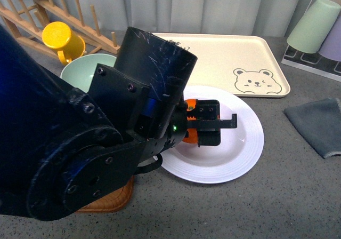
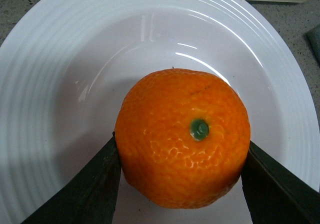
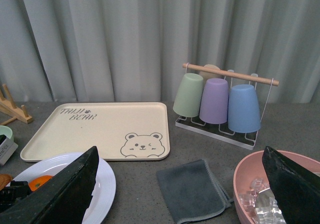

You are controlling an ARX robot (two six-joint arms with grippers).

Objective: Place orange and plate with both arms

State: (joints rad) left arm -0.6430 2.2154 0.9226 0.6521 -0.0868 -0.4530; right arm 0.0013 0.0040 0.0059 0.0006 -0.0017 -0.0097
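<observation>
Gripper on the left arm (image 2: 182, 179) is pinching the round bright-orange mandarin (image 2: 182, 136) (green stem dot showing) over the pale ridged round plate (image 1: 242, 161) at frame centre, while the right gripper (image 3: 180, 154) is gaping wide.

Bear tray (image 1: 213, 57), yellow mug (image 1: 59, 38), mint bowl (image 1: 80, 72), grey cloth (image 1: 317, 124), pink bowl (image 3: 249, 168)

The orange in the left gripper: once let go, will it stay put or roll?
The orange is round, so it would probably roll a little when released. The plate under it dips toward its middle, which should likely contain it. Its pebbled skin looks grippy, so the left gripper seems unlikely to slip.
</observation>
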